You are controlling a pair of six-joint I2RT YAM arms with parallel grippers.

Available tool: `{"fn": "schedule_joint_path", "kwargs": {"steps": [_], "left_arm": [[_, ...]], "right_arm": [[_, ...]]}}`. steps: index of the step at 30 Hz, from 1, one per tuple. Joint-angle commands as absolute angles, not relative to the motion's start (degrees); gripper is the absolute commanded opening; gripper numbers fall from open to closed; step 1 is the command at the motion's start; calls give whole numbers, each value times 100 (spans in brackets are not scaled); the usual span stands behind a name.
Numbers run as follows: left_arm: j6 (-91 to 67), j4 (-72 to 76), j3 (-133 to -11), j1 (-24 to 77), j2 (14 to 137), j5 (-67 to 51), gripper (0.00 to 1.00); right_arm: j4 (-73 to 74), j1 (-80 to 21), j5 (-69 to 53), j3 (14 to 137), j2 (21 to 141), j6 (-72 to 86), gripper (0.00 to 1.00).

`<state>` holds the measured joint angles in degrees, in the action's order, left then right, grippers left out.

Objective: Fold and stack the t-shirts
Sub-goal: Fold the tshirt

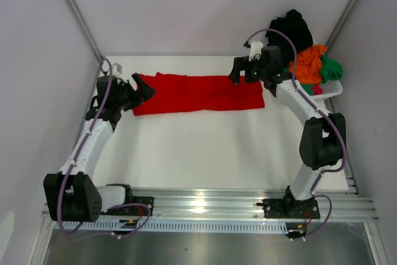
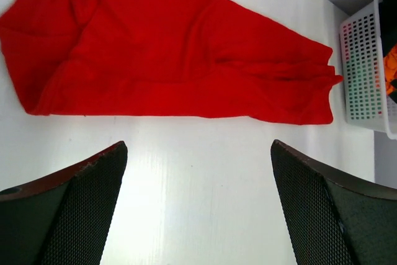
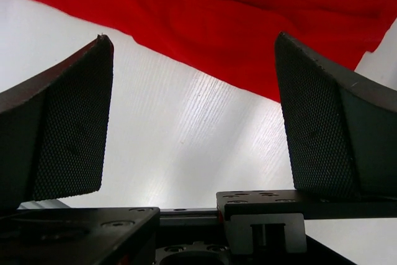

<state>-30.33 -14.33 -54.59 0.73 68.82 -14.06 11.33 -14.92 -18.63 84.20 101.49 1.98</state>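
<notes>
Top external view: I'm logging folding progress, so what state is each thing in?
Bright red cloth t-shirt: folded into a long strip, lying flat.
Heap of black, orange and green cloth shirts: crumpled, in basket.
White plastic basket: upright, heaped full.
Left gripper: open, empty.
Right gripper: open, empty.

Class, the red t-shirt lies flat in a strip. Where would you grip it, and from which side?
Red t-shirt: probably near corners, left gripper at the left end, right gripper at the right, from above; lying flat, it offers only edges.
</notes>
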Motion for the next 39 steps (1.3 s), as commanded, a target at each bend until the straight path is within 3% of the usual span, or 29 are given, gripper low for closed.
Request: {"fn": "schedule_joint_path", "kwargs": {"steps": [1,7,17,39], "left_arm": [[-3576,-589,-5361,79,6986,-1679,100],[-4086,-1572,-6090,105,8250,-1232,97],[-5080,-1151,-6433,88,9359,-1274,72],[-5133,-1749,-6838,18,10072,-1090,67]], "right_arm": [[1010,-1599,-1215,8429,10388,1053,99],[2249,-1863,-18,9123,11582,1643,96],[1855,-1714,70,8974,12031,2047,80],[1364,-1371,-176,8728,12146,1741,80]]}}
